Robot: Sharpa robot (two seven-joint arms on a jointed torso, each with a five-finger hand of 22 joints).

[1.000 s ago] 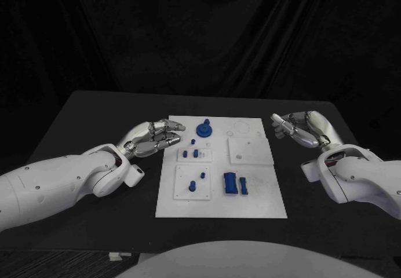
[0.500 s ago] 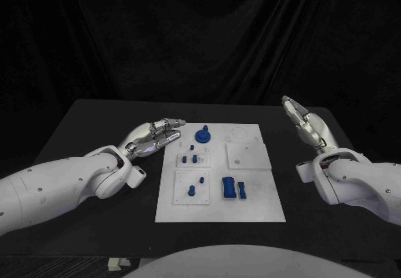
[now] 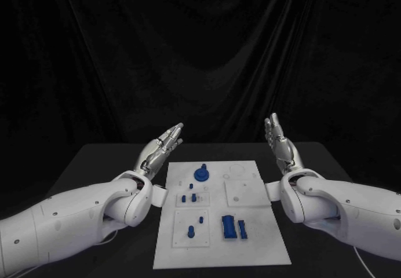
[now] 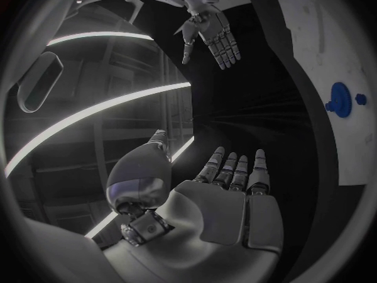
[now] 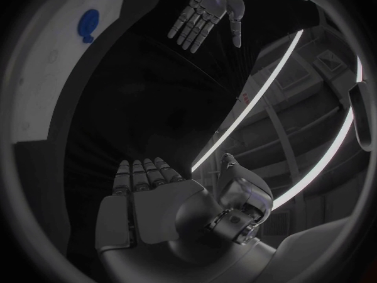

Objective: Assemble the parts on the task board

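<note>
Both hands' fingers [image 3: 171,136] spread empty, raised above the task board [image 3: 251,231] with its parts [image 3: 228,226].

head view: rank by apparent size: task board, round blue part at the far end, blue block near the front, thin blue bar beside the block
1. task board
2. blue block
3. round blue part, close to the block and farther from the camera, so unsure
4. thin blue bar

Two smooth white moulded arm casings with small dark screw points; left robot hand [image 3: 160,149] and right robot hand [image 3: 281,144] silver metal, segmented fingers, grey palm plates.
</note>
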